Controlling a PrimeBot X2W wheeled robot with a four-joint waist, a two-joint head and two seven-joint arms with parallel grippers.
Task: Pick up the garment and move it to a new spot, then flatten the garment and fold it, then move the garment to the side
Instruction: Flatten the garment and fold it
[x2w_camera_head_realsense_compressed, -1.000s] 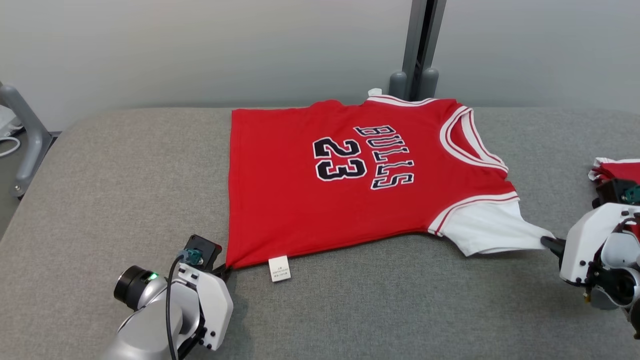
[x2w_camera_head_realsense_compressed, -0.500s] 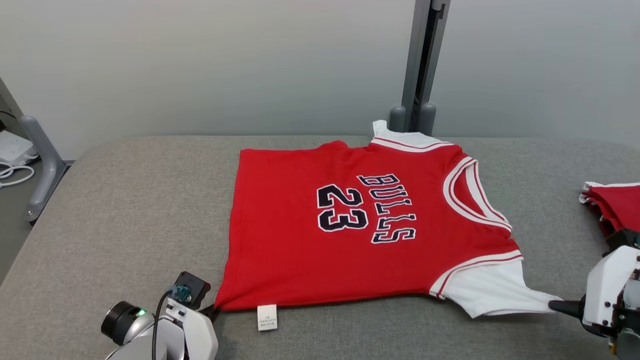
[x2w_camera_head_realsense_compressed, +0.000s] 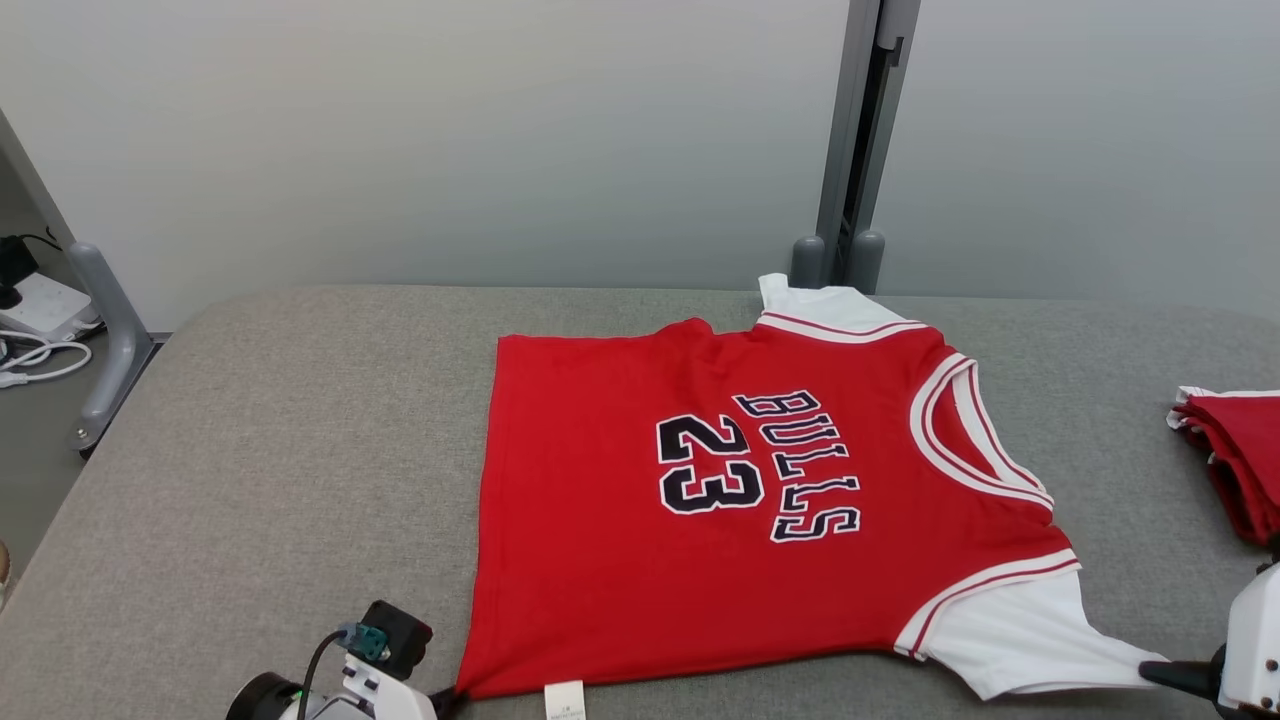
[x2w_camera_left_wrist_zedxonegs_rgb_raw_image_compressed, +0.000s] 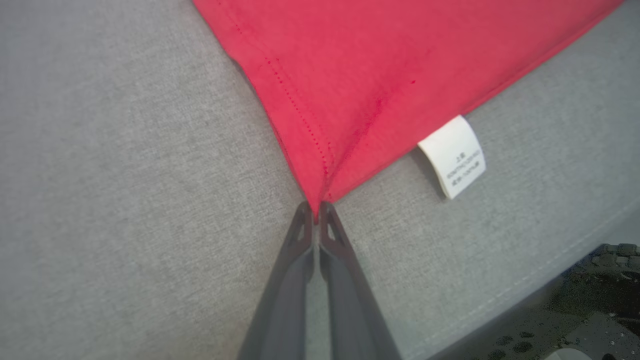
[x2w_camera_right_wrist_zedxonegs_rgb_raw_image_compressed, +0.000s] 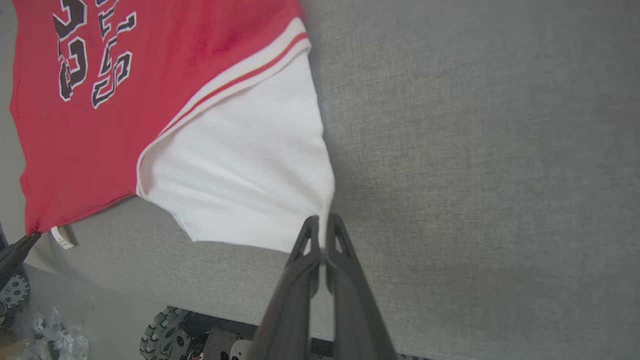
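The garment (x2w_camera_head_realsense_compressed: 720, 500) is a red jersey with white sleeves and dark "BULLS 23" lettering, spread flat on the grey padded table (x2w_camera_head_realsense_compressed: 280, 440). My left gripper (x2w_camera_left_wrist_zedxonegs_rgb_raw_image_compressed: 315, 212) is shut on the jersey's red bottom hem corner (x2w_camera_left_wrist_zedxonegs_rgb_raw_image_compressed: 320, 190), close to a white care label (x2w_camera_left_wrist_zedxonegs_rgb_raw_image_compressed: 452, 156). In the head view that gripper (x2w_camera_head_realsense_compressed: 445, 697) sits at the bottom edge. My right gripper (x2w_camera_right_wrist_zedxonegs_rgb_raw_image_compressed: 322, 227) is shut on the tip of the white sleeve (x2w_camera_right_wrist_zedxonegs_rgb_raw_image_compressed: 240, 170); it also shows at the head view's lower right (x2w_camera_head_realsense_compressed: 1165, 675).
A folded red garment (x2w_camera_head_realsense_compressed: 1235, 455) lies at the table's right edge. A grey post (x2w_camera_head_realsense_compressed: 860, 140) stands behind the table, a grey frame leg (x2w_camera_head_realsense_compressed: 105, 340) and cables at the left. The table's near edge (x2w_camera_left_wrist_zedxonegs_rgb_raw_image_compressed: 545, 270) runs close to both grippers, with a wheeled base (x2w_camera_right_wrist_zedxonegs_rgb_raw_image_compressed: 165, 340) below.
The head camera has tilted up, so the whole scene sits lower in the picture. Both grippers keep their hold while the jersey has slid toward the table's near edge.
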